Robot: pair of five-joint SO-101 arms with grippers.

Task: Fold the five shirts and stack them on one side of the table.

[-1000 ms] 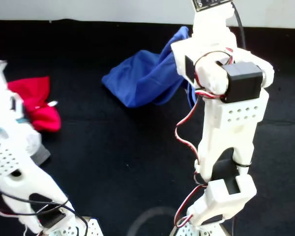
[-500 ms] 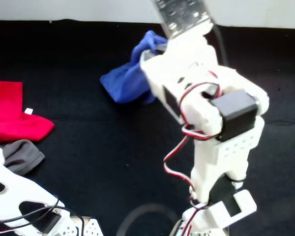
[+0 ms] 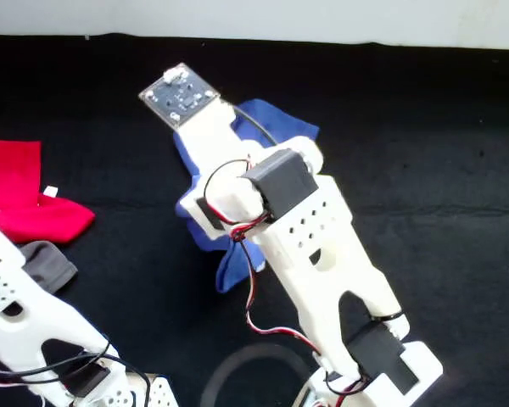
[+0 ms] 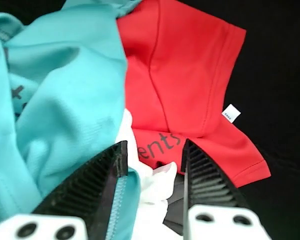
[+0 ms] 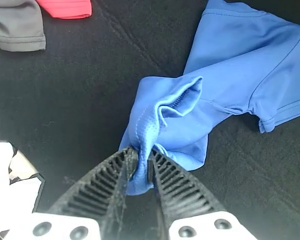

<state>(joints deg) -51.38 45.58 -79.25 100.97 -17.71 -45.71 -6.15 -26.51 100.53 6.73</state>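
Right gripper (image 5: 139, 161) is pinched tight on a bunched fold of the blue shirt (image 5: 240, 75), jaws nearly together with cloth between them. The rest of the shirt trails off crumpled on the table (image 3: 424, 170).

Left gripper (image 4: 154, 152) sits with its jaws a fair way apart, holding nothing, right over the pile: teal shirt (image 4: 65, 90), red shirt (image 4: 190, 75) and a bit of white cloth (image 4: 155, 180) under it. Grey shirt (image 5: 17, 25) lies beside the red one.

My take: that pinch is on a wad, not a clean hem, so dragging will probably just move the lump. I'd pull slow and low so the body lies out flat, then regrab at a corner or shoulder.

For room, the black stretch away from the pile looks best. The blue shirt lies near the table's middle; pull toward the arms, not outward.
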